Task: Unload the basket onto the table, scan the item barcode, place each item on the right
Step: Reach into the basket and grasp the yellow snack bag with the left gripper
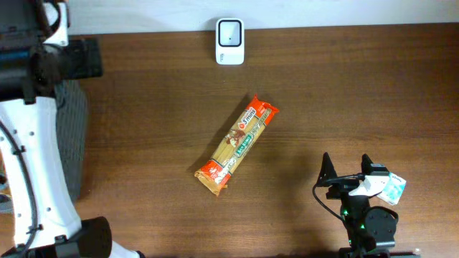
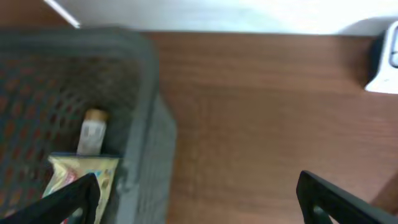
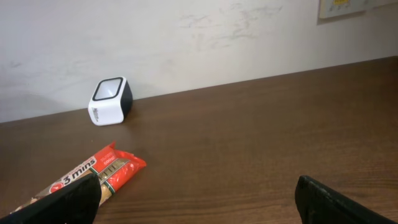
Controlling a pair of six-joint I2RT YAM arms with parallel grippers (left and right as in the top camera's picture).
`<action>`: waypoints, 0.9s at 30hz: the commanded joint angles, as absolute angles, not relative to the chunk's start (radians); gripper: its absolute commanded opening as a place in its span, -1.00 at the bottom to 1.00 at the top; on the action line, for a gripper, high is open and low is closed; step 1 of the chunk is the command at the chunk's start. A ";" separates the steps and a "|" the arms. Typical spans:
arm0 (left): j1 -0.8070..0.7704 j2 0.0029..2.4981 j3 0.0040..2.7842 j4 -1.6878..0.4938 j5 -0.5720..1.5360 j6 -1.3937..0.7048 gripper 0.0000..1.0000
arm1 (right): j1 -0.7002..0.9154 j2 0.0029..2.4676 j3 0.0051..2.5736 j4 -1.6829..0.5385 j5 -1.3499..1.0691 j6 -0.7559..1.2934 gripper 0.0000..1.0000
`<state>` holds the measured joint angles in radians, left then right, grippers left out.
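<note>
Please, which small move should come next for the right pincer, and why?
Probably bring the right pincer, which stands open and empty, over toward the pasta packet. The packet lies loose on the table, apart from the scanner, so it likely must be picked up before scanning.

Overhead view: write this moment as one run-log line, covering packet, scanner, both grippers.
orange plastic pasta packet: lying mid-table, unheld | white box-shaped scanner: far edge | left gripper: open by grey mesh basket | right gripper: open, empty
</note>
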<state>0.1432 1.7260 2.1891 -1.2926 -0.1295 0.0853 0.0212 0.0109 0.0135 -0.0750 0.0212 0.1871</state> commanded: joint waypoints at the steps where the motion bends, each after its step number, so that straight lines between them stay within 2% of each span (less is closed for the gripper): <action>1: 0.234 1.724 2.191 -1.366 -0.159 0.045 0.98 | 0.027 0.004 0.006 -0.078 0.030 0.187 0.97; 9: 0.300 1.729 2.190 -1.498 -0.231 0.002 0.98 | 0.027 0.004 0.006 -0.078 0.030 0.187 0.97; 22: 0.323 1.752 2.046 -1.425 -0.233 0.003 0.98 | 0.027 0.004 0.006 -0.078 0.030 0.187 0.97; 27: 0.438 1.752 2.046 -1.397 -0.212 -0.012 0.98 | 0.027 0.004 0.006 -0.078 0.030 0.187 0.97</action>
